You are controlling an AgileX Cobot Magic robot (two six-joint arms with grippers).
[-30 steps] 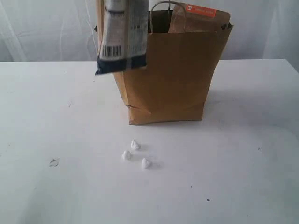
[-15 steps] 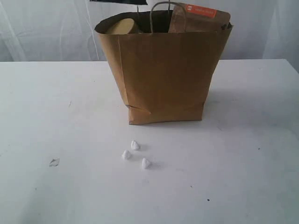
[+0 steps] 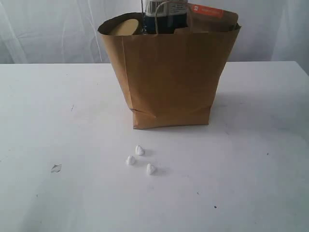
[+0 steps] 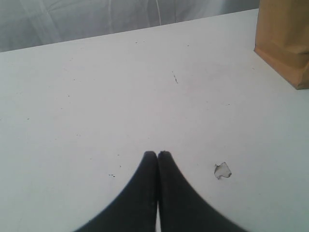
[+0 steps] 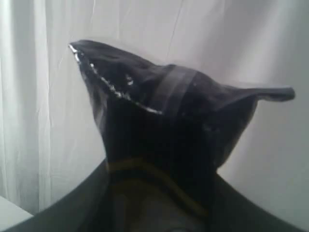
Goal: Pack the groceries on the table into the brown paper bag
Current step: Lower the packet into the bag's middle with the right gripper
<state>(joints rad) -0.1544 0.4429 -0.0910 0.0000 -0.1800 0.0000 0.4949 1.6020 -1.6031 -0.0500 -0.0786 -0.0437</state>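
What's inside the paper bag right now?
Showing above the rim of the paper bag: a tan jar lid on the left, the noodle packet in the middle, a red-labelled pouch on the right. Everything lower is hidden by the bag's front wall.

Bag (image 3: 169, 82) amid table (image 3: 251, 159); open flanks

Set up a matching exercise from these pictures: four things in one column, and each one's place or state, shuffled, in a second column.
Column 1
1. noodle packet
2. small white lumps
3. red-labelled pouch
4. left gripper

Column 2
A. on the table, in front of the brown paper bag
B. shut, near a pale scrap
C. poking out at the right of the bag's mouth, exterior view
D. in the middle of the bag's mouth

Pairs: 1-D, 2-A, 3-C, 4-B
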